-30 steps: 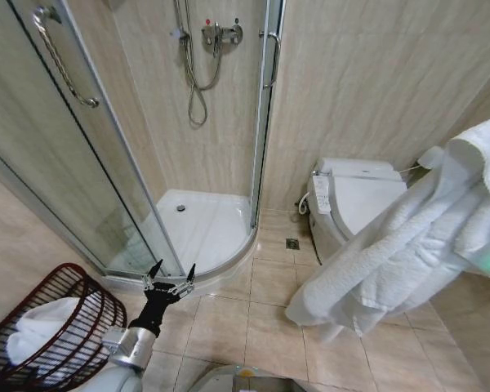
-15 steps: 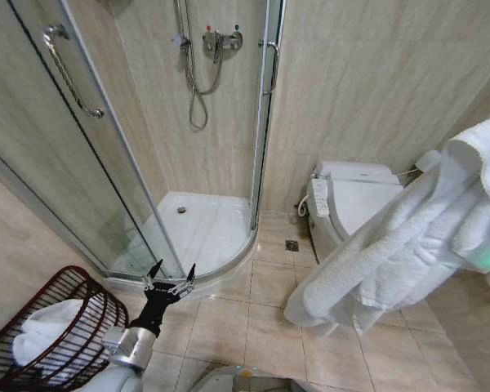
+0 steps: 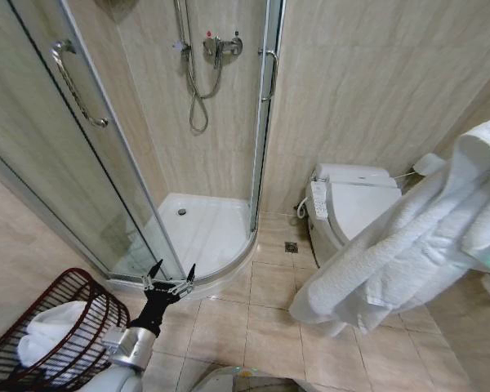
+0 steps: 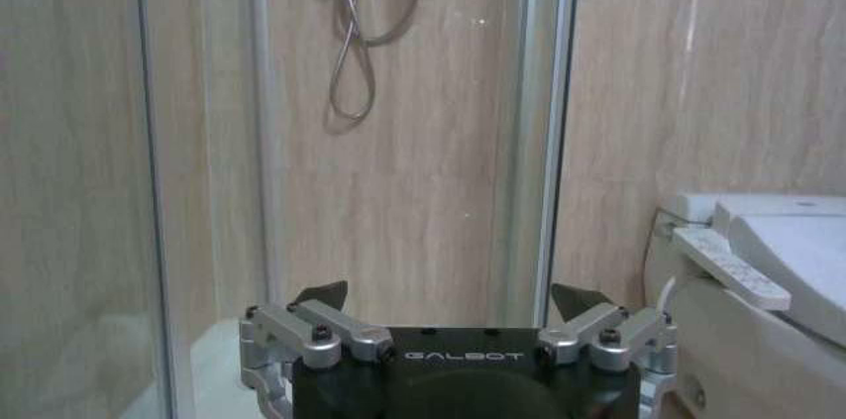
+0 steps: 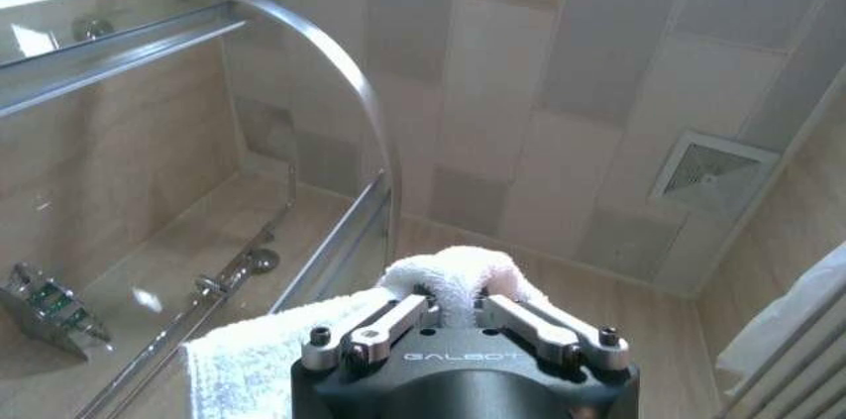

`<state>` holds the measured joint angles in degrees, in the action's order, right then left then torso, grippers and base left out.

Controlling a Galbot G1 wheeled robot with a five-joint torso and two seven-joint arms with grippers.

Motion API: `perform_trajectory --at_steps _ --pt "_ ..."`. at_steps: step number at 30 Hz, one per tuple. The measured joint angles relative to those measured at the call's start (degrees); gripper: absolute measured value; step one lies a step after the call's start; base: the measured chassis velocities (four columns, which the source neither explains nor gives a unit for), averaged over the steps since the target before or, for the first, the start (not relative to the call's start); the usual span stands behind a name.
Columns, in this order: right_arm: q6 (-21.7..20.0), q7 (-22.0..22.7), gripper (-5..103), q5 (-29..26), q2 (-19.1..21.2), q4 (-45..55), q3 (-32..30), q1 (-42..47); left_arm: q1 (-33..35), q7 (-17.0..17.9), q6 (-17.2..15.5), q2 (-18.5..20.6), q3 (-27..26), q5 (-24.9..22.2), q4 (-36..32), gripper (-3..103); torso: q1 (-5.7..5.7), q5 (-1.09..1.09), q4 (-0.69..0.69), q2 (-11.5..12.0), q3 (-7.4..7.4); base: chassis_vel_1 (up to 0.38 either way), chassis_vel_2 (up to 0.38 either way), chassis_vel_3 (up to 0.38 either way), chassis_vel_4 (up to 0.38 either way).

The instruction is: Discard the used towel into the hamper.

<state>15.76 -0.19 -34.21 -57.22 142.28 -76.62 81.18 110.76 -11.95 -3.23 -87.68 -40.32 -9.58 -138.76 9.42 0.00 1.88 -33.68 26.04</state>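
The used towel [image 3: 392, 261], white and thick, hangs in folds at the right of the head view, high above the floor tiles. My right gripper [image 5: 457, 305] is shut on a bunched fold of the towel [image 5: 457, 268], pointing up toward the ceiling. The hamper [image 3: 98, 302], a dark reddish-brown wire basket, stands on the floor at the lower left, far from the hanging towel. My left gripper [image 3: 170, 273] is held low just right of the hamper, open with nothing in it. In the left wrist view the left gripper [image 4: 450, 295] faces the shower glass.
Another white towel [image 3: 53, 331] lies inside the hamper. A glass shower cabin [image 3: 204, 220] with a curved door fills the left and middle. A white toilet [image 3: 351, 200] stands against the back wall. Tiled floor [image 3: 245, 327] lies between hamper and toilet.
The whole head picture has slid slightly down and right, so the camera moved. Both arms keep their places in the view, and the towel stays in the right gripper.
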Motion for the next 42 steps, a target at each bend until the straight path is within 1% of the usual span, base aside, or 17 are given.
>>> perform_trajectory --at_steps 5,7,11,13,18,27,30,31,36,42 --pt "0.12 -0.68 5 -1.07 -0.07 0.34 -0.33 0.29 0.0 0.0 0.0 0.0 0.0 0.0 0.0 100 0.38 0.0 0.0 -1.07 0.71 0.0 0.0 0.0 0.0" --pt "0.77 -1.1 5 -1.54 0.11 0.35 -0.37 0.17 0.0 0.0 0.0 0.0 0.0 0.0 0.0 100 0.71 0.0 0.0 -1.86 1.15 0.0 0.0 0.0 0.0" --pt "-0.07 -0.76 5 -4.42 0.23 0.91 0.12 0.19 0.0 0.0 0.0 0.0 0.0 0.0 0.0 100 1.11 0.0 0.0 -2.81 1.7 0.0 0.0 0.0 0.0" --pt "-0.27 -0.74 5 -4.85 0.22 0.93 0.14 0.18 0.0 0.0 0.0 0.0 0.0 0.0 0.0 100 1.34 0.0 0.0 -3.39 2.06 0.0 0.0 0.0 0.0" --pt "-0.44 -0.69 5 -4.97 -0.03 0.95 0.23 0.27 0.0 0.0 0.0 0.0 0.0 0.0 0.0 100 1.75 0.0 0.0 -4.37 2.62 0.0 0.0 0.0 0.0" --pt "-0.58 -0.57 5 -5.26 0.83 0.99 -0.12 -0.04 0.0 0.0 0.0 0.0 0.0 0.0 0.0 100 2.73 0.0 0.0 -6.68 3.97 0.0 0.0 0.0 0.0" --pt "-0.57 0.18 5 -5.09 0.96 0.99 -0.3 -0.25 0.0 0.0 0.0 0.0 0.0 0.0 0.0 100 3.12 0.0 0.0 -7.61 4.52 0.0 0.0 0.0 0.0" --pt "-0.57 0.18 5 -5.09 0.96 0.99 -0.3 -0.25 0.0 0.0 0.0 0.0 0.0 0.0 0.0 100 3.12 0.0 0.0 -7.61 4.52 0.0 0.0 0.0 0.0" --pt "-0.17 0.42 5 -4.3 1.75 0.94 -1.07 -0.59 0.0 0.0 0.0 0.0 0.0 0.0 0.0 100 3.8 0.0 0.0 -9.18 5.38 0.0 0.0 0.0 0.0" --pt "-0.13 0.86 5 -3.87 1.9 0.94 -1.28 -0.56 0.0 0.0 0.0 0.0 0.0 0.0 0.0 100 4.37 0.0 0.0 -10.49 6.16 0.0 0.0 0.0 0.0"
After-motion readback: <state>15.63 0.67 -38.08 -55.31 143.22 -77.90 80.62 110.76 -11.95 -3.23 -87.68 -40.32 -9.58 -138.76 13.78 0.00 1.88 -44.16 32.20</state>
